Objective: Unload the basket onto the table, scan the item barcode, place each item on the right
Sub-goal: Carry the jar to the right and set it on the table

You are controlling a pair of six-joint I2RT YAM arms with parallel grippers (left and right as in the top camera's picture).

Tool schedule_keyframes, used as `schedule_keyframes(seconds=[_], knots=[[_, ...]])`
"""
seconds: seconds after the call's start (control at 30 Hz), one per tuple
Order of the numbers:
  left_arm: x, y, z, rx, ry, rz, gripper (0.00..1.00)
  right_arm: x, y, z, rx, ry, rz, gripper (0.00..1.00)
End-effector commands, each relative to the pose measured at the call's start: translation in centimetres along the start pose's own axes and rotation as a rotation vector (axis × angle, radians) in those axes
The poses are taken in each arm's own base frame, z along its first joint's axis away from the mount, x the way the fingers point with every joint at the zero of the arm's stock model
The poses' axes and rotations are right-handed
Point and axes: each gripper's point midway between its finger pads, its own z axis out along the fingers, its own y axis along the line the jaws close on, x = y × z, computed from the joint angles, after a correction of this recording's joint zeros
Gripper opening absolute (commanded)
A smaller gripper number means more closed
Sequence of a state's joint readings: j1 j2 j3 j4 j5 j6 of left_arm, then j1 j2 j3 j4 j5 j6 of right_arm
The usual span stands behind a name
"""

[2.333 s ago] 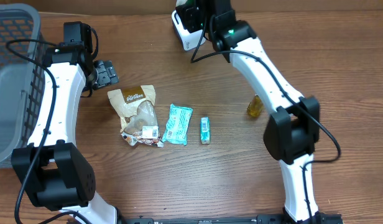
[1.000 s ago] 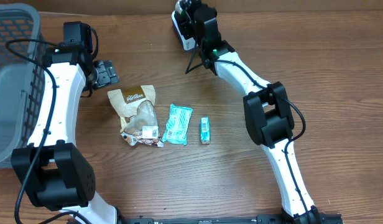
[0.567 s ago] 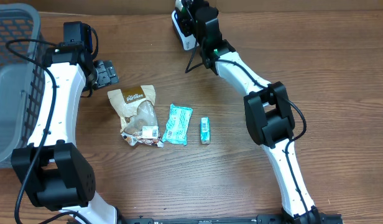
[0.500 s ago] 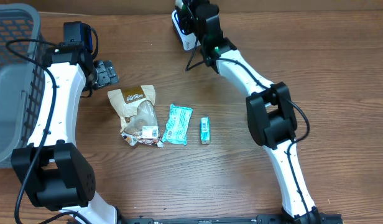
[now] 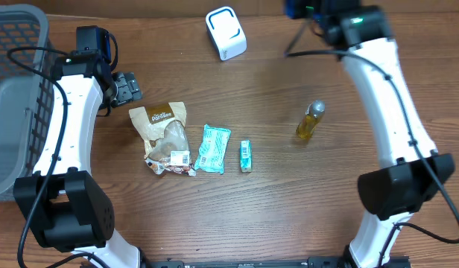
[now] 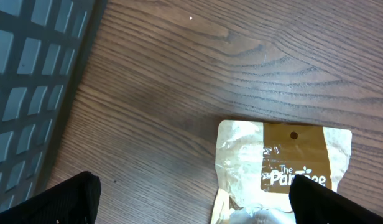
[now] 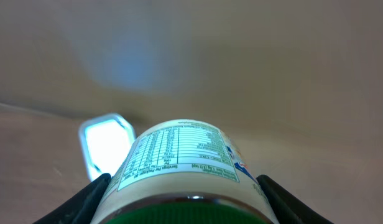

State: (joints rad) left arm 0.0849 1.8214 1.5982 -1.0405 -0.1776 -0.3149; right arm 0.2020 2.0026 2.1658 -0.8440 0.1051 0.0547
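Green-capped bottle [image 7: 182,165] clamped between right jaws, scanner [image 7: 104,146] lit beyond them, left jaws wide open, snack bag [image 6: 285,174] just ahead of them

White shells jointed by black housings on both arms. Left of the brown pouch [image 5: 161,126], a thin black cable [image 5: 28,52] looped along the left arm [image 5: 62,126], ending in black fingers [image 5: 127,87]. Right of the pouch, a green light [image 5: 356,20] on the right arm's [image 5: 386,97] black wrist.

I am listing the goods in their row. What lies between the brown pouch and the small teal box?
The overhead view shows one thing there: a teal packet, lying flat between the brown pouch and the small teal box.
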Motion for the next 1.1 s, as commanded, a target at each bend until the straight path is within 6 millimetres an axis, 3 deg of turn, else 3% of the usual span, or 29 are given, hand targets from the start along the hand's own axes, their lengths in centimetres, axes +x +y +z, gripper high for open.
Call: schedule_keyframes(seconds=[0.0, 0.1, 0.23, 0.43, 0.57, 0.7, 0.87, 0.97, 1.07], knots=[[-0.4, -0.2, -0.9, -0.001, -0.029, 0.008, 0.99, 4.3, -6.8, 0.1, 0.132, 0.175, 0.222, 0.39], [-0.4, -0.2, -0.9, -0.001, -0.028, 0.008, 1.0, 8.9, -11.6, -1.3, 0.244, 0.352, 0.364, 0.4], [-0.4, -0.2, -0.9, -0.001, -0.029, 0.008, 1.0, 14.1, -15.7, -3.3, 0.342, 0.553, 0.447, 0.42], [-0.4, -0.2, -0.9, -0.001, -0.028, 0.008, 1.0, 21.5, -18.4, -3.6, 0.412, 0.764, 0.508, 0.46], [-0.4, -0.2, -0.9, -0.001, -0.028, 0.008, 1.0, 26.1, -18.7, -1.9, 0.423, 0.829, 0.517, 0.49], [-0.4, -0.2, -0.9, -0.001, -0.028, 0.008, 0.99, 29.6, -17.0, -0.5, 0.339, 0.88, 0.561, 0.49], [-0.4, -0.2, -0.9, -0.001, -0.028, 0.008, 0.99, 32.1, -16.8, 0.2, 0.338, 0.898, 0.563, 0.54], [-0.4, -0.2, -0.9, -0.001, -0.028, 0.008, 1.0, 32.5, -16.8, 0.1, 0.339, 0.907, 0.563, 0.57], [-0.4, -0.2, -0.9, -0.001, -0.028, 0.008, 1.0, 32.5, -16.8, 0.1, 0.339, 0.906, 0.563, 0.73]])
